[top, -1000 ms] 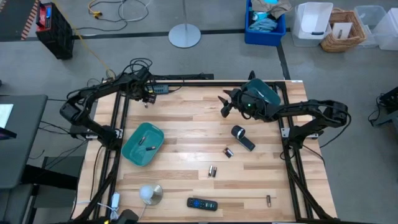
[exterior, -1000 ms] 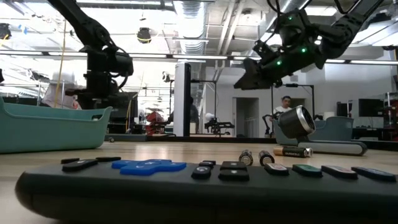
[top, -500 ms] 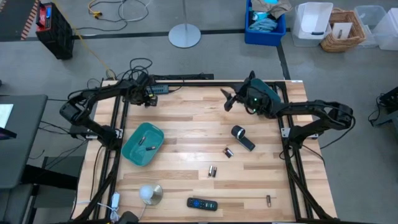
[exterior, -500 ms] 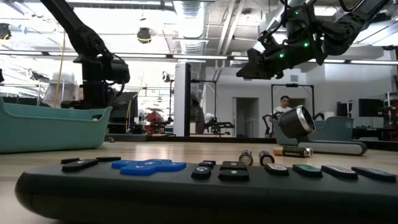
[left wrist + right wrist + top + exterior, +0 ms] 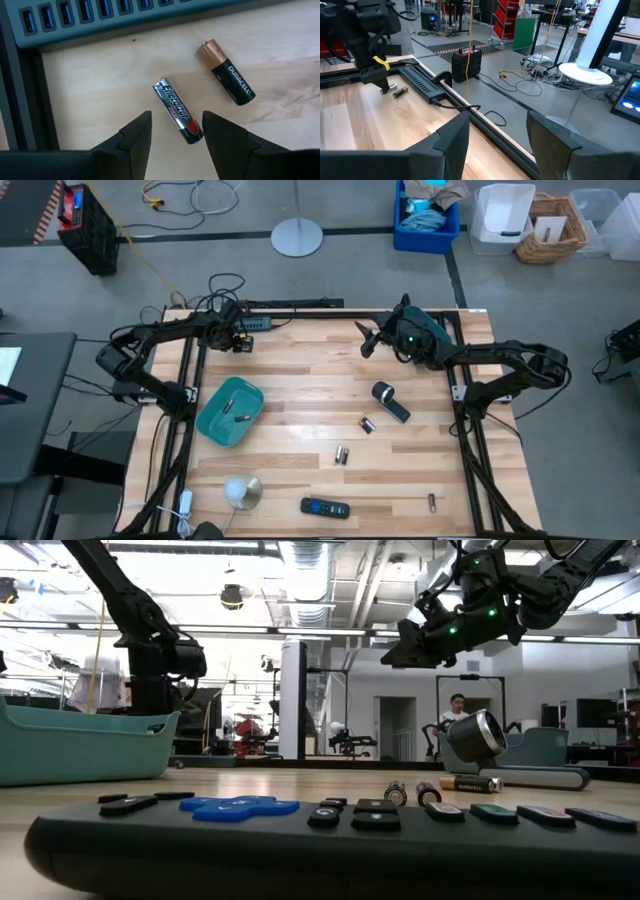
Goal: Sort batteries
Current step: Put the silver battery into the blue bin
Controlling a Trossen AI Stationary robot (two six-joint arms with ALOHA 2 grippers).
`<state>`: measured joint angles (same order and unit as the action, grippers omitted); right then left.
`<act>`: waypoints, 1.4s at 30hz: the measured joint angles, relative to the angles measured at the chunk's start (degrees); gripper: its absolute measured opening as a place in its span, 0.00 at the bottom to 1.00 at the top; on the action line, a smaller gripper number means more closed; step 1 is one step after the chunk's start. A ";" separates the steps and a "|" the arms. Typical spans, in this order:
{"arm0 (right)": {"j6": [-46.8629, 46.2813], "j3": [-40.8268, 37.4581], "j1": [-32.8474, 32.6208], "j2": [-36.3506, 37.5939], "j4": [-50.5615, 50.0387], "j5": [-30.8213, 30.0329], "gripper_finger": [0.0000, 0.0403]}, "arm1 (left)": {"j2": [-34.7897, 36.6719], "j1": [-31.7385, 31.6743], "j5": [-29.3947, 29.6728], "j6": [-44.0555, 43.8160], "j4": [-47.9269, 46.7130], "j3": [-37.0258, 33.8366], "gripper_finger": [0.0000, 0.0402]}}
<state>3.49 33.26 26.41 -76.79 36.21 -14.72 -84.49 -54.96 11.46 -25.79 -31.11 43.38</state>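
Wooden tabletop, far left corner: left gripper (image 5: 172, 131) hangs over a silver Energizer cell (image 5: 177, 110), fingers spread, its long axis running crosswise through the gap, a Duracell cell (image 5: 227, 73) just beside. Right gripper (image 5: 495, 132), also spread and empty, waits well apart.

- A teal tray (image 5: 215, 425) sits on the left part of the wooden table (image 5: 300, 380).
- A flat black remote control (image 5: 325, 507) lies near the table's front edge.
- A black cylinder with a white end (image 5: 390, 401) lies right of centre.
- A white dome-shaped object (image 5: 237, 491) sits at the front left.
- A grey USB hub (image 5: 125, 12) lies along the far edge.
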 joint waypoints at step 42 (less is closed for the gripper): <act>-0.46 0.07 -0.16 0.00 -0.19 0.07 0.53 | 0.00 -0.61 -5.54 0.05 1.72 0.03 0.43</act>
<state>3.03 33.32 26.25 -76.79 36.02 -14.66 -84.49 -55.57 5.92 -25.74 -29.39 43.41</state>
